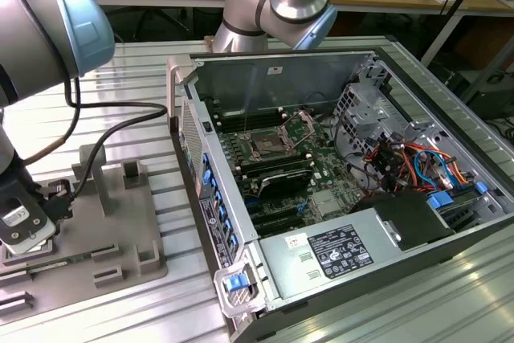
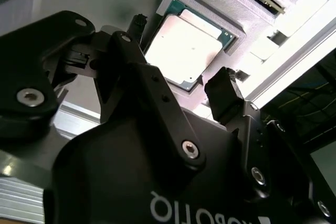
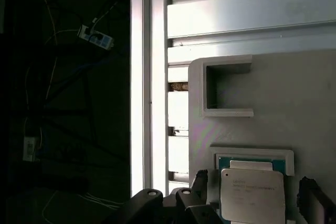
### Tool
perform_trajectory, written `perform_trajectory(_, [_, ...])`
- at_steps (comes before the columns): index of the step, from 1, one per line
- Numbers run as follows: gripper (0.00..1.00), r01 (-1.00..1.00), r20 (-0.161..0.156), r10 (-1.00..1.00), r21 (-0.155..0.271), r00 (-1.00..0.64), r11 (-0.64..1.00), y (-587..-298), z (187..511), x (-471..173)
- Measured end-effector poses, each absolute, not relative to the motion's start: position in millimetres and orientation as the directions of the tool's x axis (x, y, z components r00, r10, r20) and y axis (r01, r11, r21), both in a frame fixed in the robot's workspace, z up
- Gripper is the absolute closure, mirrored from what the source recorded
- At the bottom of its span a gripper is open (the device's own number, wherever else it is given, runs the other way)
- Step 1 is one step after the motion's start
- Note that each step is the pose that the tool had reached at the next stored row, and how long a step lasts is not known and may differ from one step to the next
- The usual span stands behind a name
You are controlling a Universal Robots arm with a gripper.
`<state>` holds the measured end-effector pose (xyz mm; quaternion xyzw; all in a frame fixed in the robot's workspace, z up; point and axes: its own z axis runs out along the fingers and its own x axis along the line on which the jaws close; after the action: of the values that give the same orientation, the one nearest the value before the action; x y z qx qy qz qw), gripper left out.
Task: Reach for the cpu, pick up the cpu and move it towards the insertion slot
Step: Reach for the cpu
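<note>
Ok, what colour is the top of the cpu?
The cpu top is silvery-white, its border teal-green; the second wrist view shows it best.

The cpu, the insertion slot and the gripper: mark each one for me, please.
cpu point(image 3: 253, 195), first wrist view: middle of its silvery top.
insertion slot point(image 1: 264, 148), exterior view: dark centre within the metal frame.
gripper point(image 2: 181, 53), second wrist view: midway between its open fingertips, over the cpu.

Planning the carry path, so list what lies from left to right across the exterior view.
Wrist camera block → grey tray → insertion slot → coloured cables.
</note>
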<state>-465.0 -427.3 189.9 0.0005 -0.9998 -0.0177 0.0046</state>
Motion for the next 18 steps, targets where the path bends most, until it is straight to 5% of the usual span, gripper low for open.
perform_trajectory(8, [0.28, -0.001, 0.009, -0.001, 0.035, -1.000, 0.999, -428.3, 188.2, -465.2])
perform_trajectory(14, [0.44, -0.001, 0.009, -0.001, 0.035, -1.000, 0.999, -428.3, 188.1, -465.2])
perform_trajectory(18, [0.45, -0.001, 0.009, -0.001, 0.035, -1.000, 0.999, -428.3, 187.9, -465.2])
